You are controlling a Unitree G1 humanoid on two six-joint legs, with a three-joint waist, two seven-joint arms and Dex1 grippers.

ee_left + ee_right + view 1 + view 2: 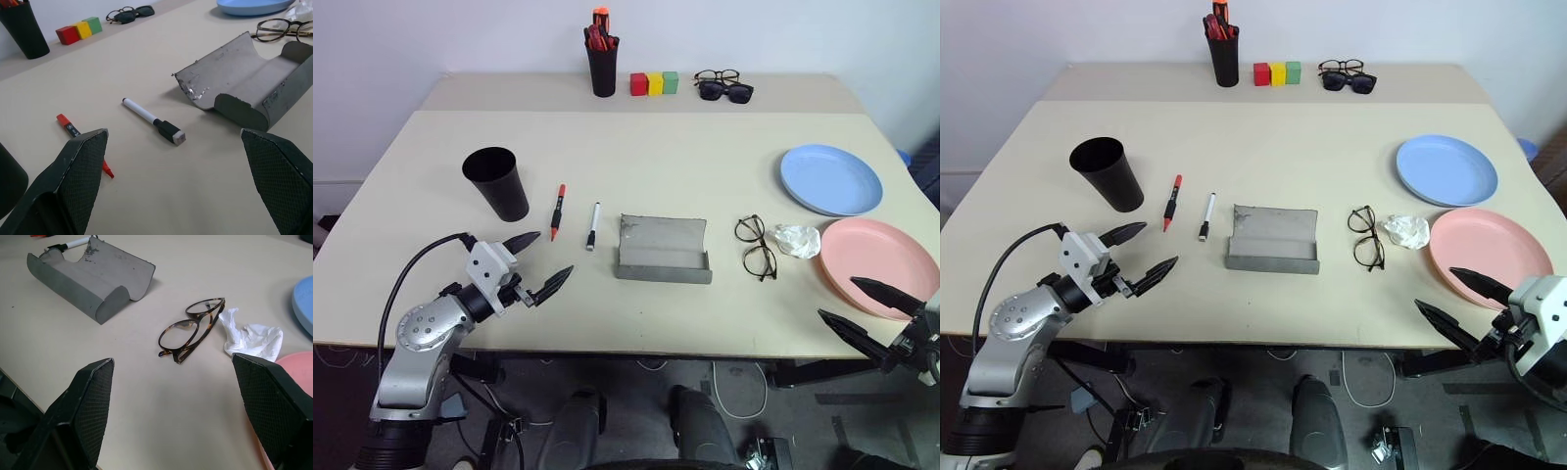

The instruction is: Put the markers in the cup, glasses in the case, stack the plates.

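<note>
A pale beige table (685,157) stands against a plain white wall, a narrower second slab butted to its far edge.

Nearest, at the front left edge, the left gripper (540,261) hovers with its two black fingers spread wide, holding nothing. At the front right edge the right gripper (865,307) is likewise spread wide and empty, its upper finger lying over the rim of the pink plate (876,262); whether it touches cannot be told.

Mid-table, the grey case (663,249) lies open, a trough-shaped shell with scuffed, chipped paint on its lid. Left of it lie the white marker (593,225) with its black cap and the red marker (556,211) with its black middle, side by side but apart. Further left stands the matte black tapered cup (497,182), upright.

Right of the case the glasses (756,246) lie folded, thin-rimmed with round clear lenses. Just beside them is a crumpled white wad (798,239), tissue or wrapper. Beyond the pink plate the light blue plate (830,179) sits separately.

Farthest, a slim black pen cup (602,64) holds red-orange pens, then red, yellow and green blocks (654,83), clear spectacles and dark sunglasses (724,90).
</note>
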